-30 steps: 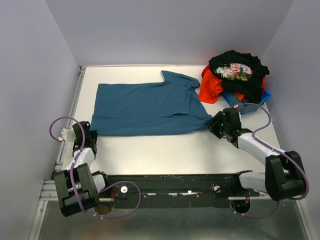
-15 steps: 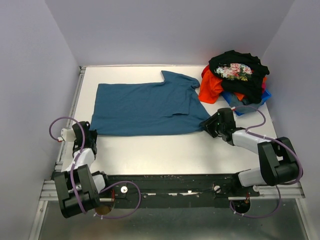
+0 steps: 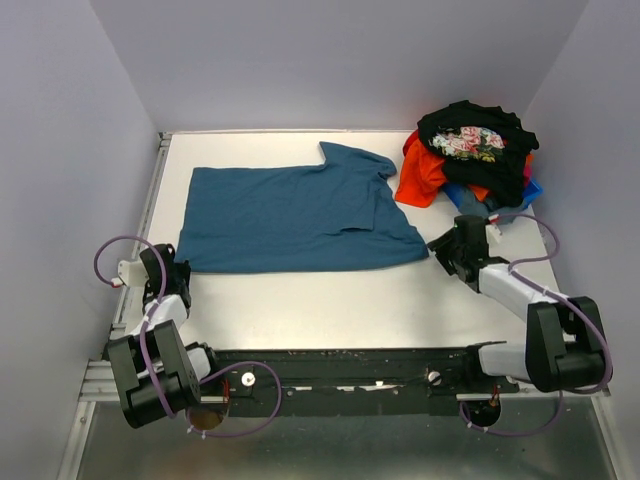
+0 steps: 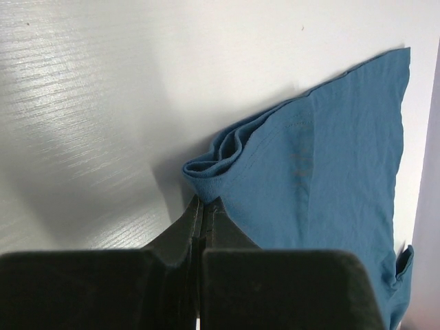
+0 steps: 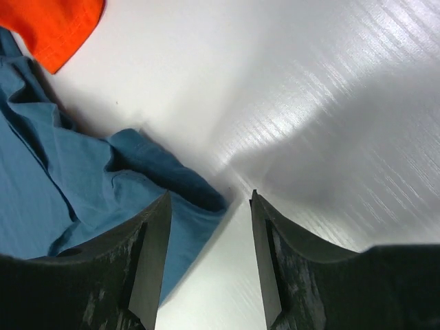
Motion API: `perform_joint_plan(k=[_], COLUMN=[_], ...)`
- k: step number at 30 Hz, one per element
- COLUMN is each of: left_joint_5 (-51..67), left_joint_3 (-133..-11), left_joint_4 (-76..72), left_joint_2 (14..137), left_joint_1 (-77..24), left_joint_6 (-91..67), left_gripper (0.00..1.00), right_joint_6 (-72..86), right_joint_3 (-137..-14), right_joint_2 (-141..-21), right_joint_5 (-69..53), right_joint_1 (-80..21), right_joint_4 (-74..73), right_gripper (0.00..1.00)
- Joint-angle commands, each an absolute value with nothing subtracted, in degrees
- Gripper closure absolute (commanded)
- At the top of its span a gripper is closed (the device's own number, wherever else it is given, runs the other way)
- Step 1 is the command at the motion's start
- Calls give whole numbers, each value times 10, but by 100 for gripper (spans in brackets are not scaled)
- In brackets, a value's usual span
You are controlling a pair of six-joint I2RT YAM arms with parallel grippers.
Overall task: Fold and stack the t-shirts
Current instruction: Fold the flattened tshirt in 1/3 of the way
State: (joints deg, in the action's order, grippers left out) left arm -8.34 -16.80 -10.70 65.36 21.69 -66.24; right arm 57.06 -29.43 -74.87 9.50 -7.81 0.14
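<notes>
The teal-blue t-shirt (image 3: 300, 215) lies spread flat across the middle of the table. My left gripper (image 3: 168, 268) is shut, its tips (image 4: 204, 201) pinching the shirt's folded near-left corner (image 4: 213, 172). My right gripper (image 3: 442, 250) is open just off the near-right corner; in the right wrist view the gripper (image 5: 210, 206) has that corner (image 5: 172, 182) lying loose on the table between the fingers. The black floral t-shirt (image 3: 475, 135) tops a heap at the back right, over the orange-red one (image 3: 420, 175) and a bright blue bin (image 3: 505, 205).
Grey walls close in the white table (image 3: 330, 300) at the back and both sides. A metal rail (image 3: 148, 205) runs along its left edge. The orange-red shirt's edge (image 5: 58, 24) shows at the top left of the right wrist view.
My right gripper has stayed open and drawn back to the right. The teal shirt and my left gripper have shifted slightly left.
</notes>
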Motion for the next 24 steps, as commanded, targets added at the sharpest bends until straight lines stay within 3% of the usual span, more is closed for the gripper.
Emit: perform_joint_plan(k=[1,9,21,24], left_joint_5=[-77,-77,-83,-83], left_joint_3=[-160,-158,-163,-163], left_joint_4=[-127,-113,-98,-100], left_joint_2=[641,611,609,608], left_joint_1=[224,223,223,222], left_joint_6=[-651,-656,-664,-664], left_gripper=[100,100,100,100], right_joint_6=[533,554,591,591], right_joint_3=[-294,-237,-265,-278], right_joint_2=[-705,-651,-790,-801], right_joint_5=[115,12,-36,-26], right_joint_1=[-76,-83,-86,-86], right_joint_4=[-34,-6,53,55], right_gripper=[41,41,46,54])
